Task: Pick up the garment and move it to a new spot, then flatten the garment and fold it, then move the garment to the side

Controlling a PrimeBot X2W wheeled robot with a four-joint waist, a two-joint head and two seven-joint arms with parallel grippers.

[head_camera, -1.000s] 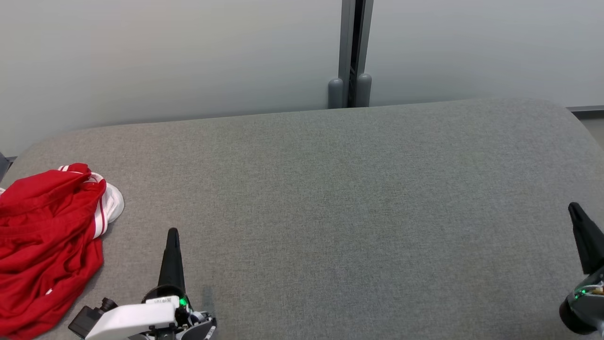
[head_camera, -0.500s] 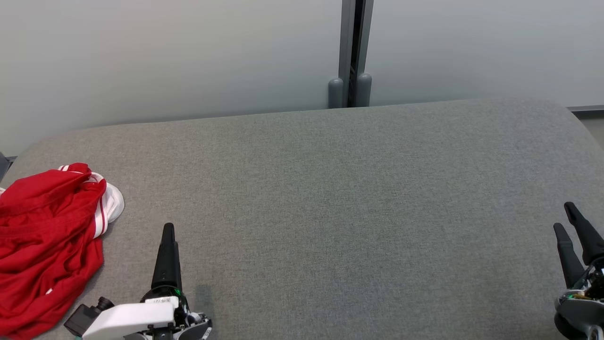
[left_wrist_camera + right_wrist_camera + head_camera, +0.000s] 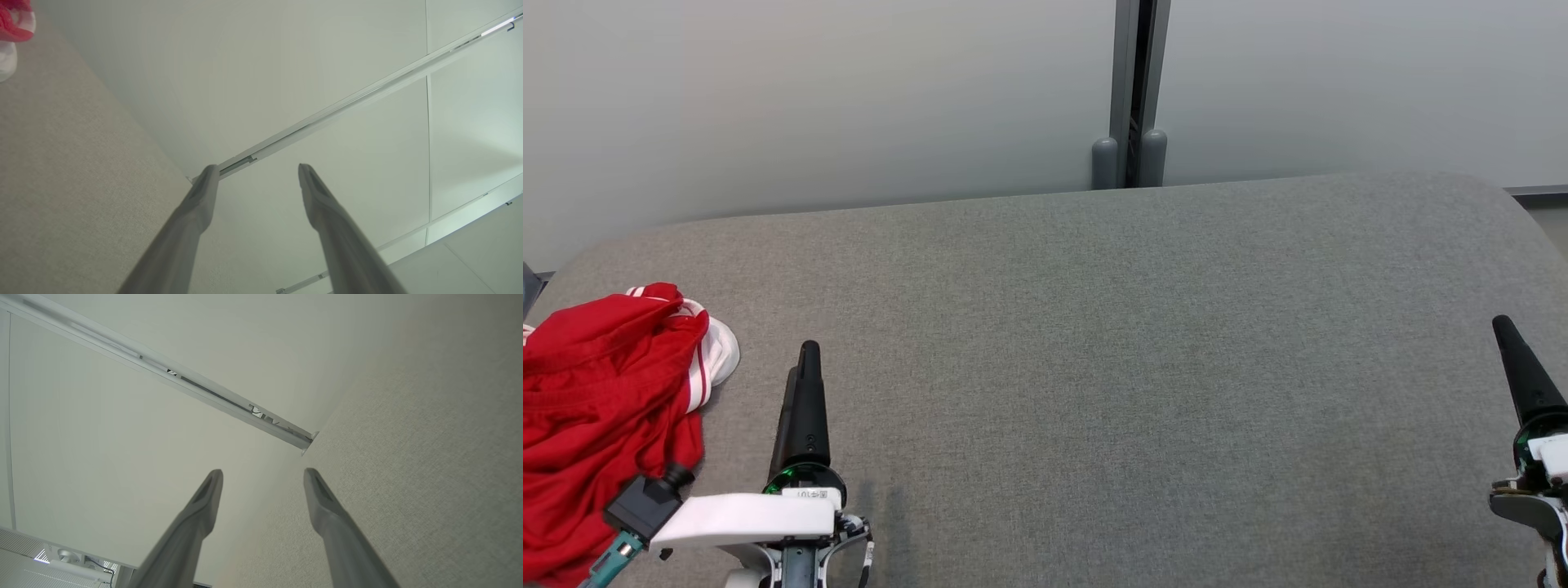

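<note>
Left end effector [image 3: 257,167] advanced farther over grey fabric-covered bench [image 3: 1094,367], fingers spread, nothing held. Right end effector [image 3: 263,471] likewise advanced, released. Crumpled red white-trimmed garment [image 3: 596,416] untouched, near left; pickup judged imminent.

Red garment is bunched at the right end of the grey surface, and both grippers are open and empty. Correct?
Not quite: the head view shows the red garment bunched at the left end of the grey surface, not the right. The rest holds: the left gripper and the right gripper are open and empty.
</note>
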